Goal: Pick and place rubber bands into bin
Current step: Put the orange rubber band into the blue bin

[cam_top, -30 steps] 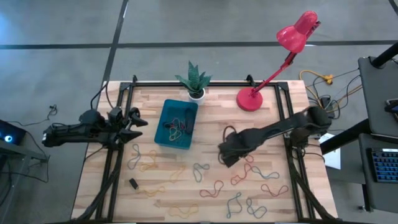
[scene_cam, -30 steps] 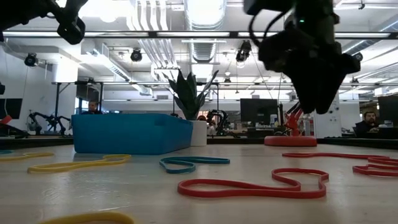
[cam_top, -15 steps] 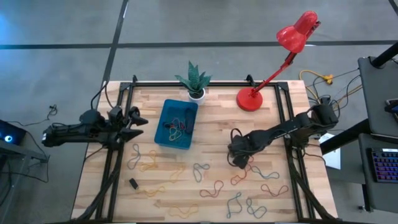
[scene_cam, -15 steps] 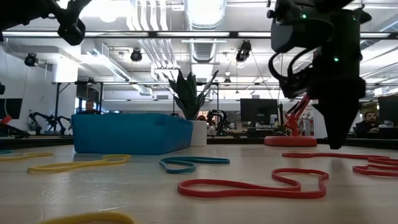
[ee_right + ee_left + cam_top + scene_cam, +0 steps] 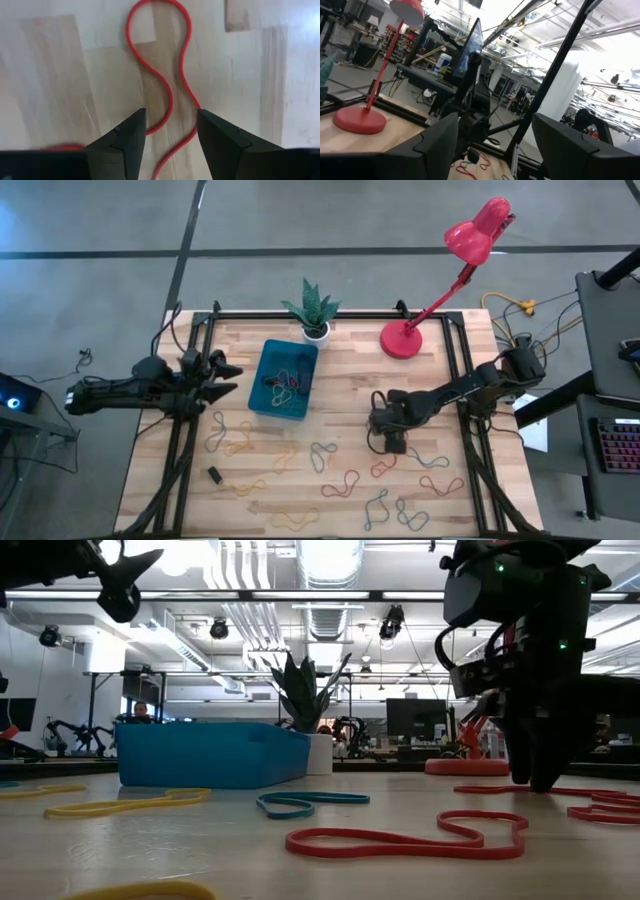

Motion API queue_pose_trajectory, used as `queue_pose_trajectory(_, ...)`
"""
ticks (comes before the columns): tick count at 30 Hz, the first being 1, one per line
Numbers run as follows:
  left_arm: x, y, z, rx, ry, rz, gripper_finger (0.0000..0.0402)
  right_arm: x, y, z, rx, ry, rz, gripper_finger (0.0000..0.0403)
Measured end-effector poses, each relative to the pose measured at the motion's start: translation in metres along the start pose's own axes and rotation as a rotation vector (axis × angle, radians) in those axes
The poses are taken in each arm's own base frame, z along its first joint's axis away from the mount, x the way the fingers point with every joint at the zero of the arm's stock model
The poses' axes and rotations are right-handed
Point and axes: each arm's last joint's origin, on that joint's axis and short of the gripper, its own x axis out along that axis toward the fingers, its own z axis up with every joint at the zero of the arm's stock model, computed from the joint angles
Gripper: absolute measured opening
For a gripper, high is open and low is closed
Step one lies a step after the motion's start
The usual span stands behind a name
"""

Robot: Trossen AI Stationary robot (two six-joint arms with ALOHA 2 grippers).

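My right fingers (image 5: pixel 167 137) were spread, straddling a thin red rubber loop (image 5: pixel 167 75) on the wooden bench (image 5: pixel 350 395), well right of the shallow teal plastic bin (image 5: pixel 262 388). I judged the pick underway; next they needed clenching on both strands. My left fingers (image 5: pixel 225 378) waited released beside the bin.

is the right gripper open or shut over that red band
Open: the right gripper fingers stand apart, straddling the red rubber band on the table.
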Motion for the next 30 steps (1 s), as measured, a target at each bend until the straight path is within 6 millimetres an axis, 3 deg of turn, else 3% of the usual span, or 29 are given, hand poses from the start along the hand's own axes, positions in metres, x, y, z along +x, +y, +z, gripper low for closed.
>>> queue_pose_trajectory(10, 0.001, 0.0, -0.001, -0.001, 0.008, 0.004, 0.024, 0.012, -0.004, -0.007, -0.055, -0.001, 0.102, 0.0142)
queue_pose_trajectory(24, 0.001, 0.0, 0.001, 0.001, -0.002, -0.001, 0.024, 0.018, -0.001, -0.003, 0.089, -0.091, 0.151, 0.0037)
queue_pose_trajectory(30, 0.001, 0.0, 0.001, 0.001, -0.002, -0.001, 0.024, 0.018, 0.001, 0.0, 0.157, -0.111, 0.211, 0.001)
